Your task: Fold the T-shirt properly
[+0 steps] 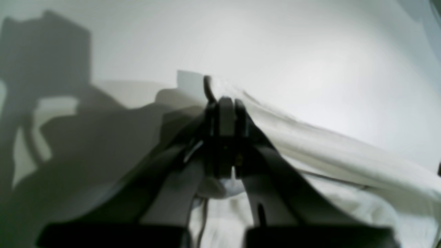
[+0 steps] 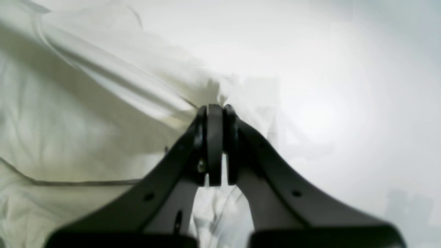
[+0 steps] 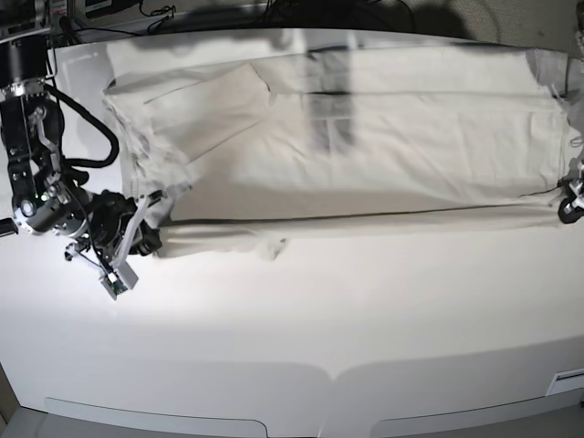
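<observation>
Right end effector (image 3: 146, 239) at left edge of base view, mid-height, jaws pressed together, arm running up the left side. Left end effector (image 3: 573, 203) barely inside right edge, mid-height, jaws likewise closed. Both pinching cloth (image 3: 383, 128) in the wrist views.

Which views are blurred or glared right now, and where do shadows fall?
Left wrist: soft focus, heavy arm shadow at left beside the T-shirt. Right wrist: soft, glare patch on the table at right. Base: sharper; bright spot on the near table, dark shadow streak across the shirt's upper middle.
</observation>
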